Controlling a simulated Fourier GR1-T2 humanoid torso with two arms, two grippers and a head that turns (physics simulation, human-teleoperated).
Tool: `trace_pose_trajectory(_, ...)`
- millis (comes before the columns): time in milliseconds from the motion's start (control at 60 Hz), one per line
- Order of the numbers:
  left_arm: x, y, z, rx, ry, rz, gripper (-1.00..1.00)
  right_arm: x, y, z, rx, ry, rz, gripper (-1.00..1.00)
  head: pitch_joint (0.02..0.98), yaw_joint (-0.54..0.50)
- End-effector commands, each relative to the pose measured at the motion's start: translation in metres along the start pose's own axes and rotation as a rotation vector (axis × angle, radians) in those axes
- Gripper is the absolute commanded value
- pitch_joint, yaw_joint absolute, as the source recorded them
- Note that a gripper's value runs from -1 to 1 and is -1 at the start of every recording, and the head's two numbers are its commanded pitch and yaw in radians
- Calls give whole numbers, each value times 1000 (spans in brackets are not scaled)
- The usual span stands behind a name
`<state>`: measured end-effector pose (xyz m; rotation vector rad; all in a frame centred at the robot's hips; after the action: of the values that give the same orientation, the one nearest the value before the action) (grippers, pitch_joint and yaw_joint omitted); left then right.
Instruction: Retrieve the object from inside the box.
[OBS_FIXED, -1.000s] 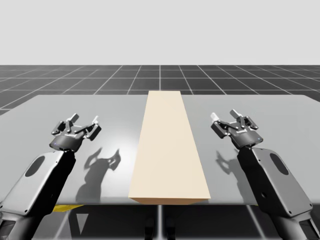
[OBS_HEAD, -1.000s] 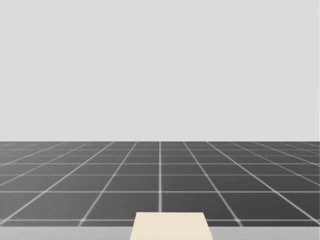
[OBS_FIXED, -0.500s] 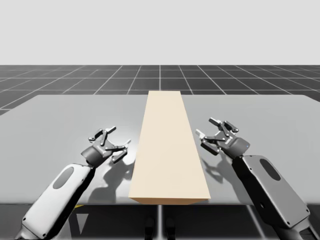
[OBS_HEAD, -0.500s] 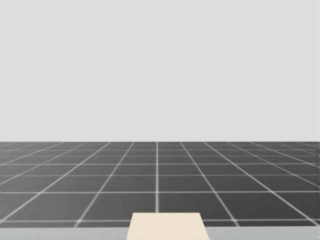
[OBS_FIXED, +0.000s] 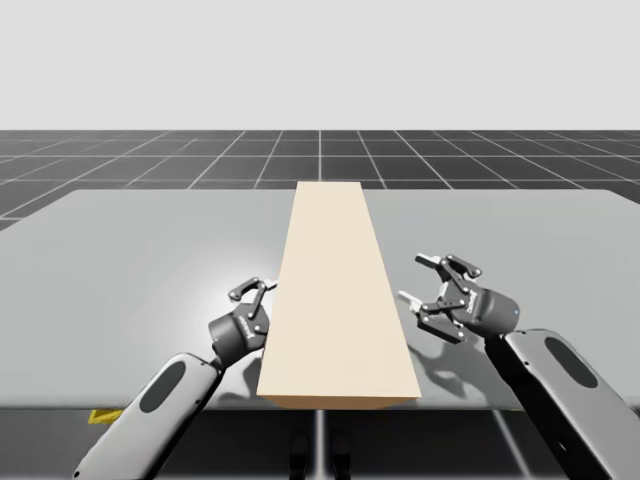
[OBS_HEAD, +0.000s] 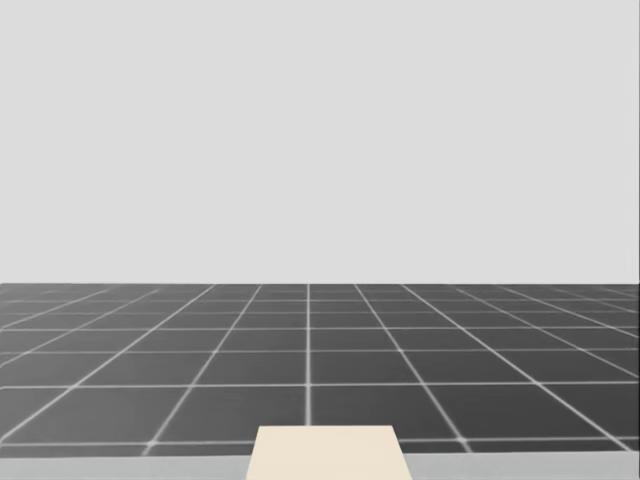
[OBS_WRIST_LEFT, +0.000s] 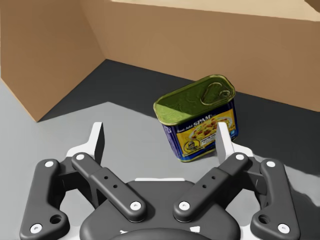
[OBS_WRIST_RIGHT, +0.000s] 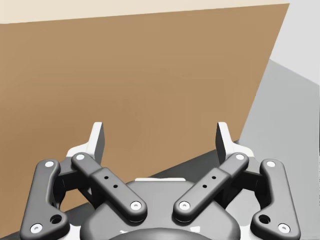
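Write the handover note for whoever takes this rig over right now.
Left gripper: jaws open, empty, at the cardboard box's open side.
Right gripper: jaws open, empty, facing the box's opposite wall.
The blue rectangular can with a green lid stands inside the box, just ahead of the left gripper, untouched.
Done: left gripper lined up at the opening.
Left: close on the can, draw it out onto the table.

Tan box (OBS_WRIST_LEFT: 250, 45) matt, perhaps cardboard; blue can (OBS_WRIST_LEFT: 198, 120) glossy
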<state>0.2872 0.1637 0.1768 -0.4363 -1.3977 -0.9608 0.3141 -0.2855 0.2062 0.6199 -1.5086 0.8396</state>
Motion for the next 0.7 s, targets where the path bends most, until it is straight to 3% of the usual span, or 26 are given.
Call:
trace_pose_trajectory(17, -1, -22, -10, -74, 31, -4, -1000, -2, 0, 12, 20, 4, 16, -1000, 53, -27)
trace_pose_trajectory(167, -4, -27, -25, -76, 34, 20, -1000, -3, 0, 17, 24, 7, 23, -1000, 54, -17)
trace_pose_trajectory(300, -9, -14, -34, -48, 23, 92, -1000, -4, 1, 18, 21, 9, 35, -1000, 60, -3)
trace_pose_trajectory(467, -15, -14, -54, -78, 35, 151, -1000, -4, 2, 17, 16, 9, 44, -1000, 67, 8)
trace_pose_trajectory(700, -18, -17, -82, -104, 51, 189, -1000, -4, 3, 18, 5, 4, 52, -1000, 84, 19)
